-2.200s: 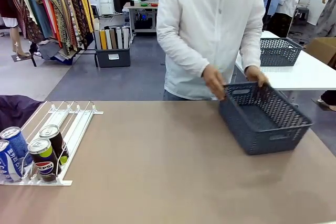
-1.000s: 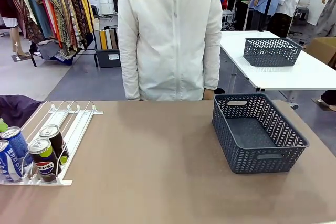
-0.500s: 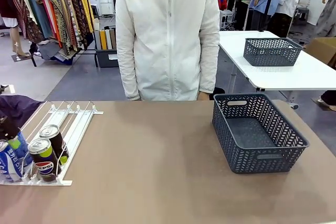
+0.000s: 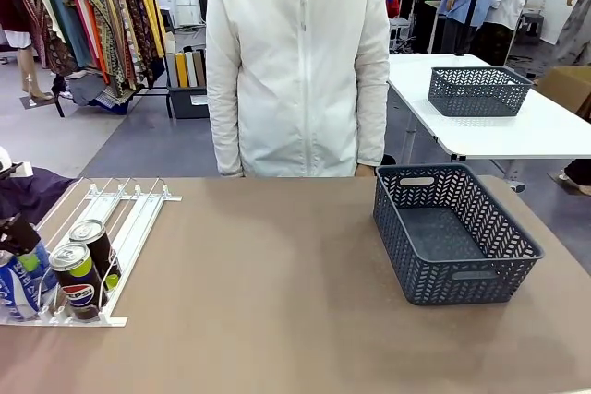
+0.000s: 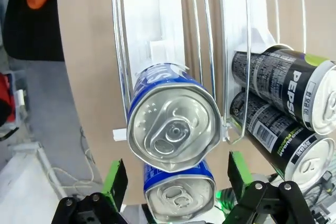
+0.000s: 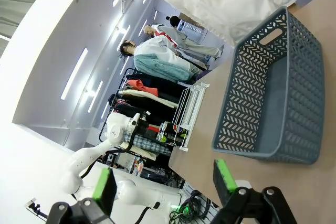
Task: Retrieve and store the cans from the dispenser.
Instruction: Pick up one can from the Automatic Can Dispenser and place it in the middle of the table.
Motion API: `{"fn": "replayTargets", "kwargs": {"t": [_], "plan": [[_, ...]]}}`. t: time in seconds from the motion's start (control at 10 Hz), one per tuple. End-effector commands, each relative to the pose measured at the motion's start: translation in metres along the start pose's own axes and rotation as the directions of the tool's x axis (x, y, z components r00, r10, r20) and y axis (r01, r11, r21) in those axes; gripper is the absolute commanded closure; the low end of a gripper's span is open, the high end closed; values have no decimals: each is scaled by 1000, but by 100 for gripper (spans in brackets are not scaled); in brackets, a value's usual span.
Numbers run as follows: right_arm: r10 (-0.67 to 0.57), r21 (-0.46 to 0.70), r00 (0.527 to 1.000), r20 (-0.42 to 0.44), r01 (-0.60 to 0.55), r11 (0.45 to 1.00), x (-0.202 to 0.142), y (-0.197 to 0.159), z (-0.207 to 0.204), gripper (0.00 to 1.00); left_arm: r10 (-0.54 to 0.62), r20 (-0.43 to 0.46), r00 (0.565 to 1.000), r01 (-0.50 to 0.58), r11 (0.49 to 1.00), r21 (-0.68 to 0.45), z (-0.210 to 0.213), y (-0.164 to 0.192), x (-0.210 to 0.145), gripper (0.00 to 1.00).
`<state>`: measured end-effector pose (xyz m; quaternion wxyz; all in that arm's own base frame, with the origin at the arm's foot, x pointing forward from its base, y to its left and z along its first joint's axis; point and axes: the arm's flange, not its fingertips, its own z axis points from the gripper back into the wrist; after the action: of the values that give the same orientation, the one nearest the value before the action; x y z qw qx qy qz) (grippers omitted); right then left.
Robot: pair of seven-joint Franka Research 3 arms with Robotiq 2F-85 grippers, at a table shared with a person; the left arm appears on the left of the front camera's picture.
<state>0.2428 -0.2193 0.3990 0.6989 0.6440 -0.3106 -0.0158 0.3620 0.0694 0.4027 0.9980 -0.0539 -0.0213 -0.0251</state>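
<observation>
The white dispenser (image 4: 129, 205) lies at the table's left. Two black Pepsi cans (image 4: 78, 281) lie in one lane, and blue cans (image 4: 13, 291) in the lane beside it. My left gripper (image 4: 23, 244) hangs over the rear blue can and covers most of it. In the left wrist view, the open left gripper (image 5: 176, 179) has its green pads (image 5: 115, 182) on either side of the blue cans (image 5: 173, 129), apart from them. The Pepsi cans (image 5: 294, 85) lie to the right. My right gripper (image 6: 164, 182) is open with nothing in it, above the table near the basket.
A dark grey perforated basket (image 4: 452, 232) stands at the right of the table, with nothing in it. A person in a white jacket (image 4: 295, 62) stands at the far edge. A second basket (image 4: 478, 89) sits on a white table behind. Dark cloth (image 4: 28, 193) lies by the dispenser.
My left gripper has come in from the left edge and now sits over the rear blue can. Earlier the person set the basket down and drew both hands back.
</observation>
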Motion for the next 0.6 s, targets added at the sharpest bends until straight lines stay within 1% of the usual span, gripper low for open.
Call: {"fn": "replayTargets", "kwargs": {"t": [0.0, 0.1, 0.2, 0.5], "plan": [[-4, 3, 1000, -9, 4, 1000, 1, 4, 1, 0, 36, 8, 999, -36, 998, 58, -32, -12, -42, 0], [-4, 3, 1000, -9, 4, 1000, 1, 4, 1, 0, 29, 1, 1000, -29, 997, 70, -34, -12, -43, 57], [-4, 3, 1000, -9, 4, 1000, 1, 4, 1, 0, 23, 3, 1000, -23, 997, 74, -33, -12, -43, 100], [-4, 3, 1000, -9, 4, 1000, 1, 4, 1, 0, 24, 12, 1000, -24, 997, 75, -33, -12, -43, 100]]}}
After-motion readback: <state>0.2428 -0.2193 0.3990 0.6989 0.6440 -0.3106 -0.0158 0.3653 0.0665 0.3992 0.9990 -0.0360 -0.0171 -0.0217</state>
